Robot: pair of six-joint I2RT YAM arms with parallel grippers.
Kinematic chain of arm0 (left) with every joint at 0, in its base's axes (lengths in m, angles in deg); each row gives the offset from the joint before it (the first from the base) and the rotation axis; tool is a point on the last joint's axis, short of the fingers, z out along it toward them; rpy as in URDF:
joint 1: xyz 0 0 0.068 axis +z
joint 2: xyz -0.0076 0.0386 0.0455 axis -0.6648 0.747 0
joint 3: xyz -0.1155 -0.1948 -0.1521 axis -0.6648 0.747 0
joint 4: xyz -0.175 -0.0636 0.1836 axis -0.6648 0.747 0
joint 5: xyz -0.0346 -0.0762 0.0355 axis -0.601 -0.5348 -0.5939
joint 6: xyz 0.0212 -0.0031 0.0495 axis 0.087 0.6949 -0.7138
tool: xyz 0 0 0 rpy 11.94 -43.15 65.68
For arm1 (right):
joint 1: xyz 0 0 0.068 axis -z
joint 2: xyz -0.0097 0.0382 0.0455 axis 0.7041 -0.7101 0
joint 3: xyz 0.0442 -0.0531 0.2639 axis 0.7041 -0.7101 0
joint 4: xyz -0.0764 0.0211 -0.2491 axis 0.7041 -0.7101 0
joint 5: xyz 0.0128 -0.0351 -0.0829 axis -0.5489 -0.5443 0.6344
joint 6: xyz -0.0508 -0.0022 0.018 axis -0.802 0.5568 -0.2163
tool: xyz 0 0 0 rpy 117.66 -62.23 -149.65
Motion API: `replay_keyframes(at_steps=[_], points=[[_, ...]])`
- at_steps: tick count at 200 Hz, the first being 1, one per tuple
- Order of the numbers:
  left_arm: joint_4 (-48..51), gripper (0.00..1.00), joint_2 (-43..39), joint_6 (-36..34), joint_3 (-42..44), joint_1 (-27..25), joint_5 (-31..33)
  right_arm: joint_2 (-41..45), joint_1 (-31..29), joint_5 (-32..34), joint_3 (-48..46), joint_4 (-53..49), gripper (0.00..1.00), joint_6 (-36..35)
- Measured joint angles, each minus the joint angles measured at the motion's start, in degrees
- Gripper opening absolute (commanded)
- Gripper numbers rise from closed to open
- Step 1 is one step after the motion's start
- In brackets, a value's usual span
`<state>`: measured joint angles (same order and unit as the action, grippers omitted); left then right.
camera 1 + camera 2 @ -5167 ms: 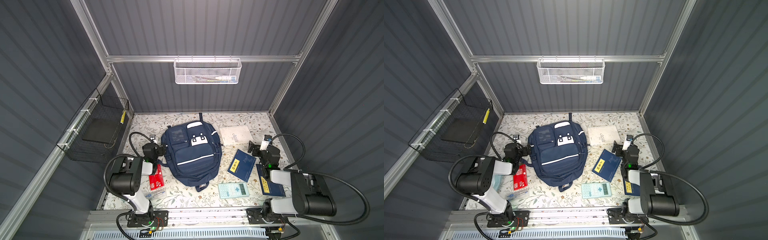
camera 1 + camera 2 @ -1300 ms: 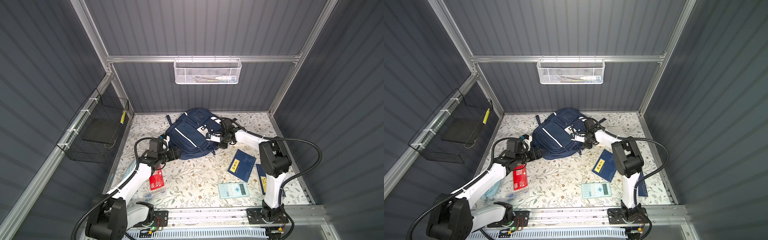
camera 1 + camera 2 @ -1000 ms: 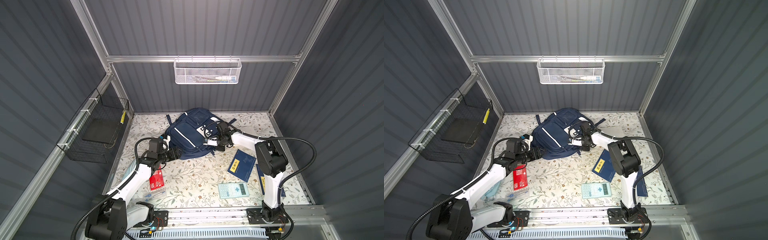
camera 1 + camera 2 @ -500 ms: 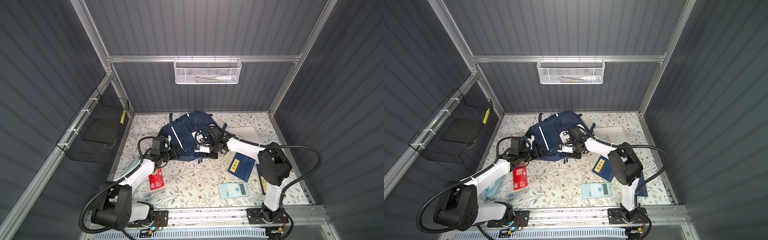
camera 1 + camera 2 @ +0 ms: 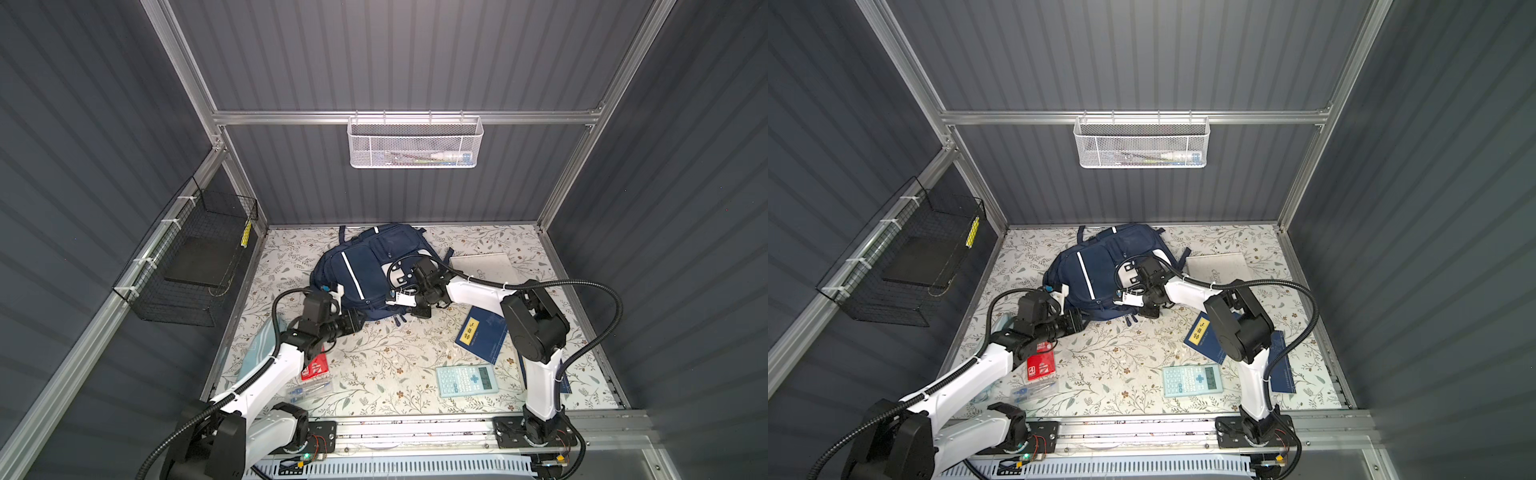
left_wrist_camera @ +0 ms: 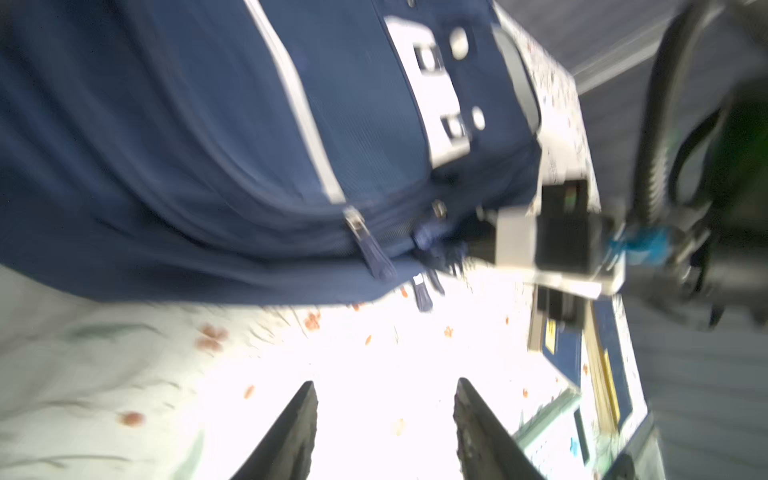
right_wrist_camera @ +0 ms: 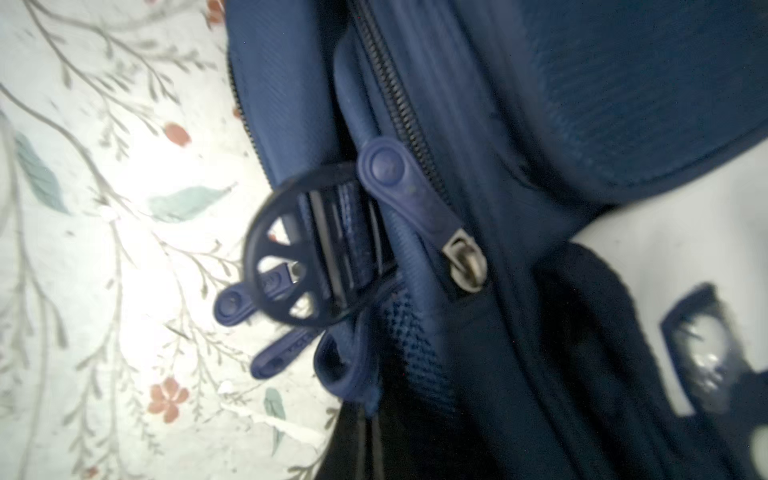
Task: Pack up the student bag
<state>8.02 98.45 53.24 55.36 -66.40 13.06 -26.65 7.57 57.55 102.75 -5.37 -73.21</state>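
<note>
The right claw (image 5: 399, 301), pinched closed at the zipper (image 7: 463, 262) of the student bag (image 5: 361, 270), looks set to unzip it; the left claw (image 6: 384, 384), parted and empty, should brace the bag.

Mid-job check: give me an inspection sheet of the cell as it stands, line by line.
Surface: floral mat, flat, no spills seen.
Job's things: bag lies toward the back, front up, zip pulls at its near edge.
Clutter: calculator, booklet, white book, red box, pen pack and pouch, all loose on the mat.
Grippers: left pincer open and empty, short of the bag; right pincer shut at the bag's near edge, what it holds cannot be told.
Cables: hoses arc off both arms; no snag seen.
Surroundings: mesh basket on the back wall, wire basket on the left wall.
</note>
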Motion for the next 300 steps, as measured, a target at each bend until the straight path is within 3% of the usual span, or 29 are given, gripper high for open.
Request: replay_keyframes(at_steps=[34, 92, 110, 146, 164, 187, 211, 230, 266, 283, 300], points=[[-9.16, 0.52, 0.52, 0.70, 4.42, -7.63, 4.61, 1.29, 0.13, -6.21, 2.43, -2.54, 0.00, 4.79], [-23.56, 0.50, 7.85, -1.09, 8.22, -11.30, 12.70, 2.60, 0.13, -12.81, 4.63, -6.45, 0.00, 11.34], [-27.36, 0.40, 9.94, -2.19, 8.22, -11.63, 15.13, 2.75, 0.13, -14.43, 4.98, -6.88, 0.00, 13.29], [-35.06, 0.39, 16.17, -2.89, 7.67, -12.07, 15.52, 3.32, 0.04, -16.33, 4.98, -7.06, 0.00, 16.22], [-37.59, 0.34, 18.86, -2.89, 7.50, -12.11, 15.54, 3.32, 0.07, -16.70, 4.98, -7.06, 0.00, 16.96], [-39.74, 0.45, 20.35, -3.34, 7.41, -12.37, 15.34, 3.45, 0.04, -17.05, 4.87, -6.84, 0.00, 17.68], [-42.42, 0.46, 21.64, -3.19, 7.17, -12.90, 14.60, 3.61, 0.04, -17.27, 4.87, -6.60, 0.00, 18.34], [-43.06, 0.22, 22.51, -3.17, 6.84, -13.55, 14.71, 3.61, 0.04, -17.29, 4.87, -6.54, 0.00, 18.69], [-43.67, 0.11, 22.93, -3.21, 6.54, -13.60, 14.88, 3.67, 0.02, -17.29, 4.87, -6.56, 0.00, 18.71], [-43.36, 0.00, 22.67, -3.04, 6.56, -13.60, 14.91, 3.67, 0.09, -17.33, 4.85, -6.58, 0.00, 18.71], [-43.01, 0.00, 22.40, -2.91, 6.56, -13.60, 14.91, 3.67, 0.11, -17.70, 4.85, -6.49, 0.00, 18.75]])
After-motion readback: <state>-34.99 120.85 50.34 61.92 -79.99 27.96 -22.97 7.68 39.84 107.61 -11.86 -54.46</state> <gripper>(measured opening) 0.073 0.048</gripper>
